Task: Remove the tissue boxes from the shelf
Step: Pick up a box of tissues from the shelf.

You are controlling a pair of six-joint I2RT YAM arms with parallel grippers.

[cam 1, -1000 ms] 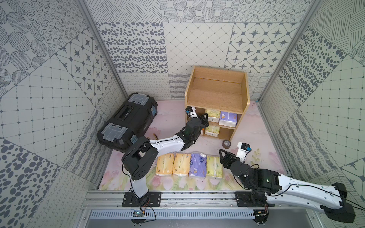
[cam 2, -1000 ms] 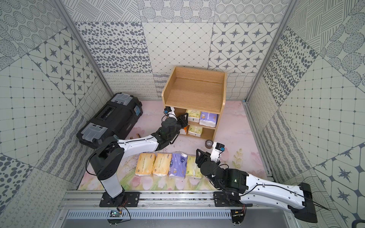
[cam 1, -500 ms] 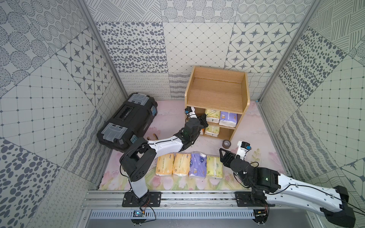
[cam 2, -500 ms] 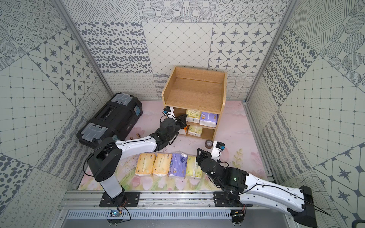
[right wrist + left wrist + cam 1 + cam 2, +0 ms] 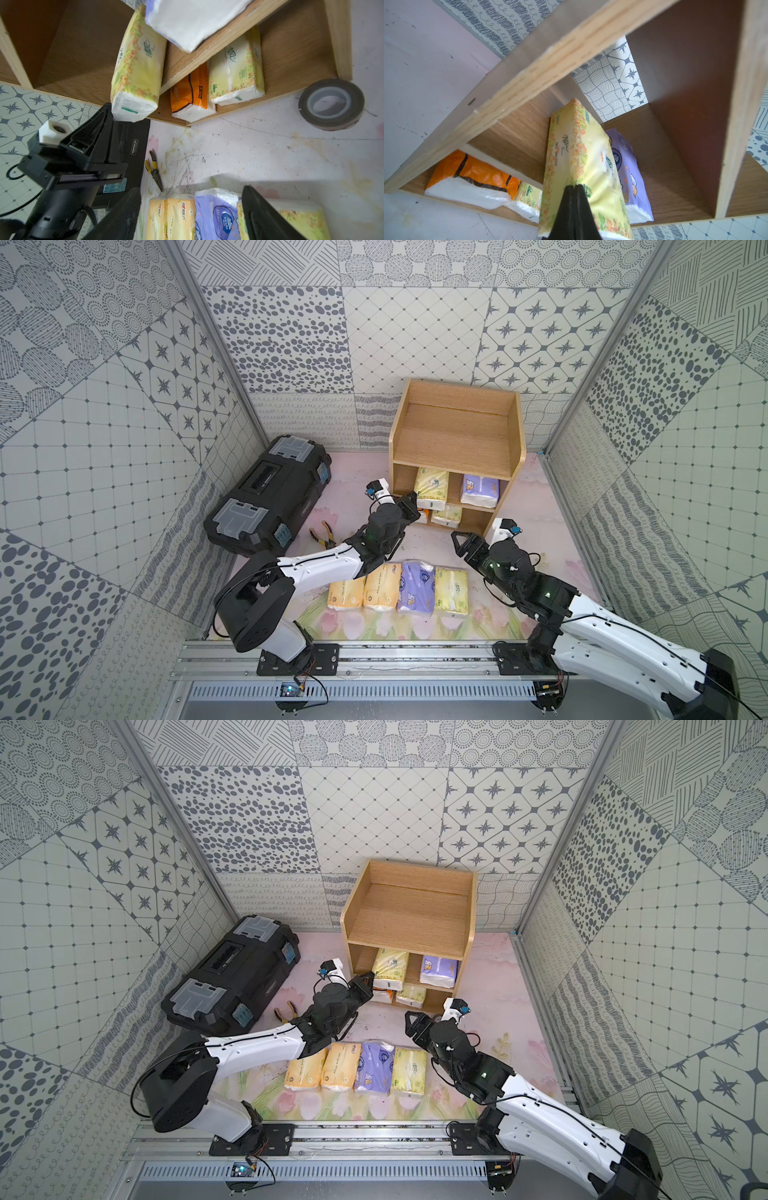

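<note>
The yellow-green tissue pack (image 5: 432, 489) sits in the left half of the shelf's (image 5: 457, 435) middle tier. Its long axis runs front to back, and its white end points out of the opening and overhangs the tier's front edge. Your left end effector (image 5: 574, 187) has its fingers pressed together on a fold of this pack's wrapper at the near end.

Just beside it on the same tier lies the lavender tissue pack (image 5: 480, 491), parallel, with its near end also poking past the edge. On the tier below, the bright orange tissue pack (image 5: 190, 93) and a second yellow-green pack (image 5: 236, 68) lie side by side, both lengthwise into the shelf.

On the surface in front, a row of four tissue packs (image 5: 382, 587) lies side by side, long axes the same way. Your right end effector (image 5: 459, 545) hovers over the right end of that row, its fingers spread wide with nothing between them.

A brown tape roll (image 5: 331, 104) lies at the shelf's right foot. Pliers (image 5: 326, 533) and a black toolbox (image 5: 266, 497) lie to the left.
</note>
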